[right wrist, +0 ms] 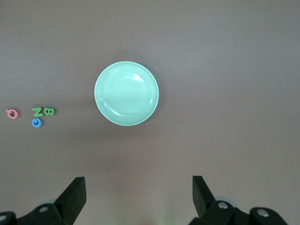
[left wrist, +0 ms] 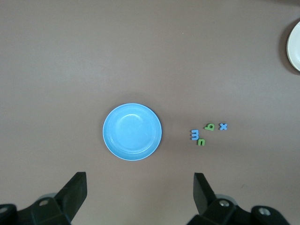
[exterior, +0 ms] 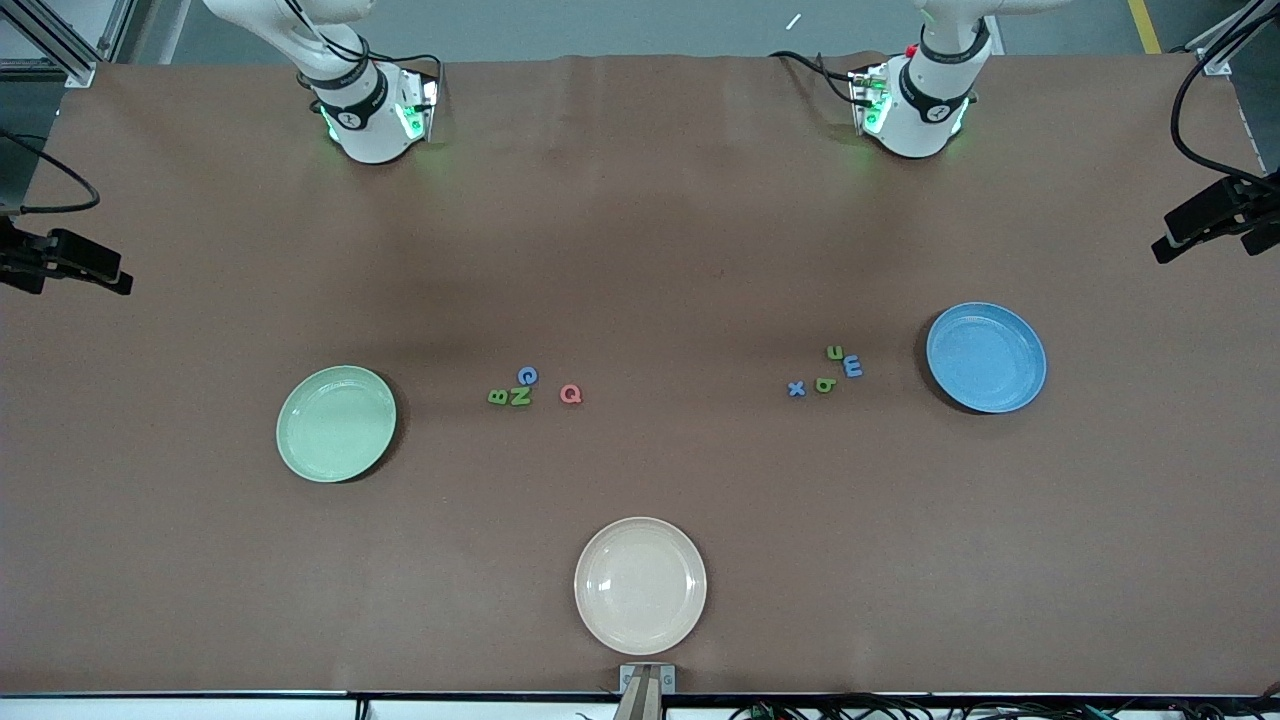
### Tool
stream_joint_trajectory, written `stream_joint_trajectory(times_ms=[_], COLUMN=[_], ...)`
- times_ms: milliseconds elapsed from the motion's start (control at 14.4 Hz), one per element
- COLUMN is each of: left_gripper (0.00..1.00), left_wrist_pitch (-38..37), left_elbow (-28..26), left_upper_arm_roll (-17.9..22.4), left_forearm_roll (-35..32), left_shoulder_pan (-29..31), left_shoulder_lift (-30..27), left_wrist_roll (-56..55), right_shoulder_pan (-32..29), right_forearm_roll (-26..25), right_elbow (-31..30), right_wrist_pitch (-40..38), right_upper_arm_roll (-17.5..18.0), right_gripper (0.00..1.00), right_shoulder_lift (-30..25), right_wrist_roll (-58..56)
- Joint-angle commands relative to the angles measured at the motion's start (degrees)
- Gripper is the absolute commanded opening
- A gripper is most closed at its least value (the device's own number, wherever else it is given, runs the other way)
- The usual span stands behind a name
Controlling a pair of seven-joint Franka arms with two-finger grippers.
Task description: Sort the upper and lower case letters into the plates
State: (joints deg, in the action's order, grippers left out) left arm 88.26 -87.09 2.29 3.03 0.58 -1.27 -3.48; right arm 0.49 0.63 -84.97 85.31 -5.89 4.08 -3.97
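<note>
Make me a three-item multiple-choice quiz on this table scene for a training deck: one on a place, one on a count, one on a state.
1. The cream plate lies
A) nearest the front camera
B) between the letter groups
C) beside the blue plate

2. How many letters lie beside the mint plate?
A) two
B) four
C) six

3. The left gripper and right gripper are
A) open, empty
B) shut on letters
C) holding plates

Key: 1 A, it is lowest in the front view. 2 B, B, N, a round blue one and Q. 3 A, both wrist views show fingers spread over bare table.

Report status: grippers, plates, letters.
Left gripper open, high over blue plate. Right gripper open, high over green plate. Both plates bare; letters on table between them. Nothing blocking.
</note>
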Motion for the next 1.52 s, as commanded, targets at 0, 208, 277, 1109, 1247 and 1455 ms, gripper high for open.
stream_joint_trajectory(times_ms=[0, 208, 277, 1109, 1247, 1455], left_gripper=[1.00, 1.00, 1.00, 1.00, 1.00, 1.00], left_wrist_pitch=[0.69, 0.42, 0.42, 6.71, 16.80, 26.77], left_elbow=[-1.41, -1.32, -1.15, -10.16, -18.24, -27.23], left_upper_arm_roll=[-0.27, -0.27, -0.27, -7.54, -11.50, -14.85], left_forearm_roll=[-0.22, -0.22, -0.31, 2.15, 1.72, 1.27], left_shoulder_pan=[0.39, 0.39, 0.39, -1.28, -1.28, -1.37], left_shoulder_lift=[-1.54, -1.63, -1.54, 5.58, 5.58, 6.28], left_wrist_roll=[0.49, 0.57, 0.57, -5.02, -11.70, -16.29], right_shoulder_pan=[-0.23, -0.32, -0.32, -0.05, 0.03, 0.03], right_forearm_roll=[0.60, 0.60, 0.60, 0.60, 0.60, 0.51], right_elbow=[-4.85, -5.37, -5.90, -9.25, -9.33, -9.95], right_wrist_pitch=[2.22, 2.14, 2.49, 3.64, 2.59, 2.32], right_upper_arm_roll=[0.17, 0.00, 0.00, 0.09, 0.17, 0.26], right_gripper=[1.00, 1.00, 1.00, 1.00, 1.00, 1.00], right_shoulder_lift=[-4.16, -4.78, -5.13, -8.12, -8.91, -10.05], right_wrist_roll=[-0.07, -0.07, -0.07, -0.07, -0.16, -0.25])
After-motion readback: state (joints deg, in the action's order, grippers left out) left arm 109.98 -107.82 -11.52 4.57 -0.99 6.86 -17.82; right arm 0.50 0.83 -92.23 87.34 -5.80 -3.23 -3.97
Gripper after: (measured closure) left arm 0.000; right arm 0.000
